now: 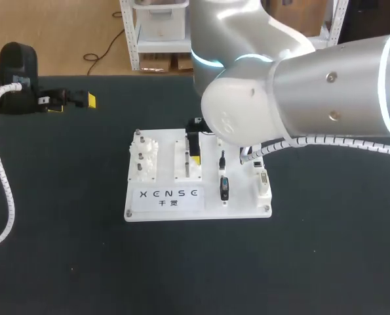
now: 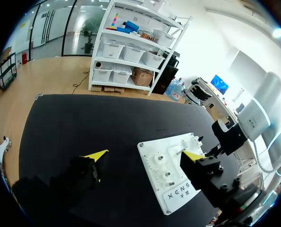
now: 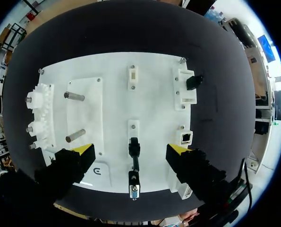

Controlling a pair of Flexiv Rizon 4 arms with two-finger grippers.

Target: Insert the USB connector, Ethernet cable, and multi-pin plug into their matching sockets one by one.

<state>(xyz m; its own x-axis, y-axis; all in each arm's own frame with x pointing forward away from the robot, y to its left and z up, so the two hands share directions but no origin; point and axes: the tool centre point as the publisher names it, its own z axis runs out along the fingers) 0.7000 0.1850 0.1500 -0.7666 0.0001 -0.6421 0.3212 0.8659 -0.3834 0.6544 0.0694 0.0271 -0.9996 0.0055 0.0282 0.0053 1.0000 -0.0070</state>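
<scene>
From where I stand, the right arm point(image 1: 312, 85) looms over the white board's point(image 1: 168, 207) upper right, leaving room across the table point(image 1: 181, 275) at the frame's bottom and left.

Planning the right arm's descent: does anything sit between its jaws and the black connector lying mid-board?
Nothing visible does. In the right wrist view the jaws stand open above the white board, one on either side of the black connector, with only open space between them and it.
</scene>
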